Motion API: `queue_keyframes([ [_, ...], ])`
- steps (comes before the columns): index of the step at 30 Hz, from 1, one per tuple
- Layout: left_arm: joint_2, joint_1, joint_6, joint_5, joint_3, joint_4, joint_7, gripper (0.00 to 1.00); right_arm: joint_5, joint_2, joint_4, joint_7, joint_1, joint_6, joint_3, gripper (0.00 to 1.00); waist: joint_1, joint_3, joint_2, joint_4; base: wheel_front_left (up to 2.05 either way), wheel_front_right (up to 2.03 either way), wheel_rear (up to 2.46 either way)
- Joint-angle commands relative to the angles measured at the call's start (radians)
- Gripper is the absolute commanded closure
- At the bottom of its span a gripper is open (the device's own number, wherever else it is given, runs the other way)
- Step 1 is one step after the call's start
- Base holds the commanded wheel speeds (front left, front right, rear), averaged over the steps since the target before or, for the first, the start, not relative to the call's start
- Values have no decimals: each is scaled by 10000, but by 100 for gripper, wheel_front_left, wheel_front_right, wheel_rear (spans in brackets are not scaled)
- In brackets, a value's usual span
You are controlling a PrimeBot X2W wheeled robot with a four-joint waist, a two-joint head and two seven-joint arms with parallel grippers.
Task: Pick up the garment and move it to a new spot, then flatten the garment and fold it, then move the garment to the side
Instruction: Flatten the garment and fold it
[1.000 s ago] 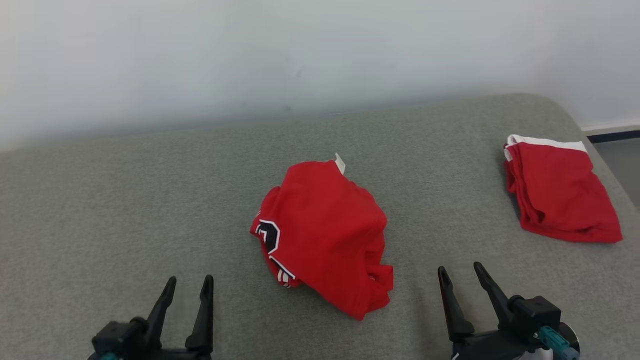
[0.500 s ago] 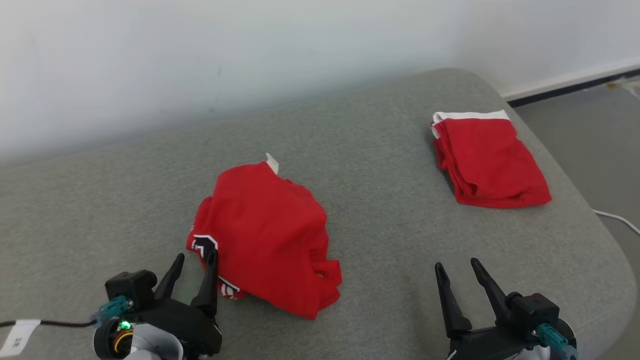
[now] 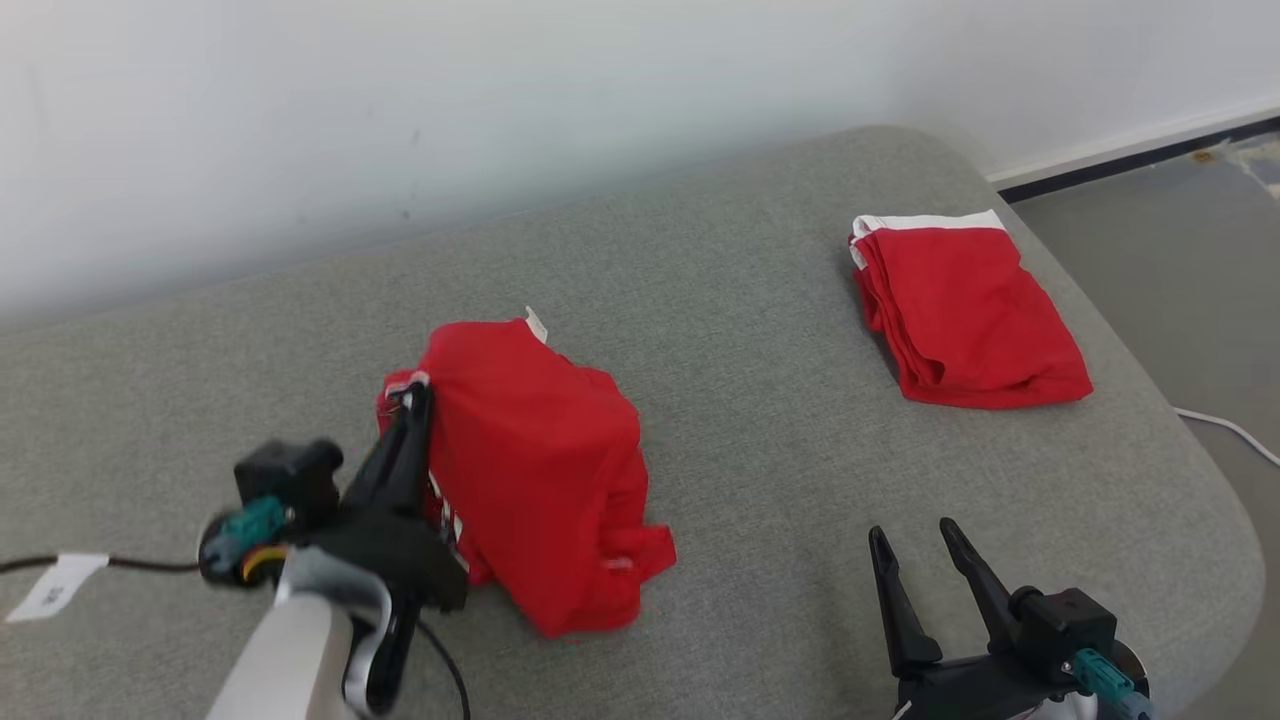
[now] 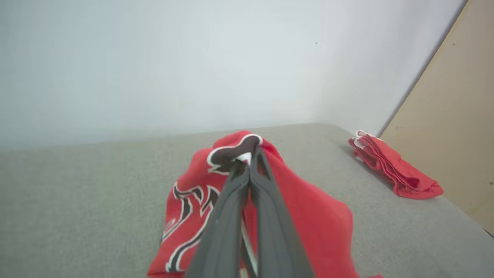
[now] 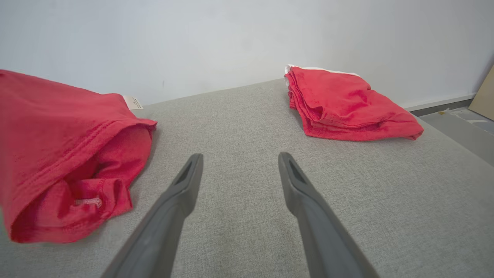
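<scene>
A crumpled red garment with black-and-white lettering lies mid-surface on the grey cushion. My left gripper is shut on the garment's left edge, lifting that edge up; in the left wrist view the closed fingertips pinch the printed cloth. My right gripper stands open at the lower right, apart from the garment, with bare cushion between its fingers. The right wrist view has the garment at its left.
A second red garment, folded with a white band, lies at the cushion's far right; the right wrist view has it too. A white wall backs the cushion. Floor and a white cable lie beyond the right edge.
The head camera has swung right. My left gripper reached forward, shut on the garment's left edge and raised it, bunching the cloth. The right gripper shifted a little sideways.
</scene>
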Motion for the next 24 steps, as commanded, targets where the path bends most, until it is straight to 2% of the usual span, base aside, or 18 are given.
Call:
queue_keyframes([
  [1, 106, -340, -12, 259, -101, -102, -158, 100, 47, 3, 17, -34, -132, -24, 21, 0, 0, -42, -1, 87, 0, 0, 0],
  [5, 320, -1243, -25, 695, -347, -323, -374, 100, 77, 0, 75, -65, -151, -24, 76, 0, 0, -102, -1, 138, 0, 0, 0],
  [10, 695, -2282, 74, 829, -152, -776, -422, 100, 83, -2, 74, -86, -98, -24, 61, 0, 0, -163, -1, 94, 0, 0, 0],
  [16, 1029, -3367, 41, 1240, -422, -1623, -194, 100, 80, 1, 85, -109, -64, -24, -39, 0, 0, -122, -1, 128, 0, 0, 0],
  [20, 1072, -3823, -17, 1698, -1317, -2117, -107, 100, 137, 0, 93, -136, -129, -24, 28, 0, 0, -55, -1, 183, 0, 0, 0],
  [24, 801, -3234, -89, 1403, -2684, -2086, 87, 100, 195, 3, 117, -185, -127, -24, 32, 0, 0, 108, -1, 329, 0, 0, 0],
])
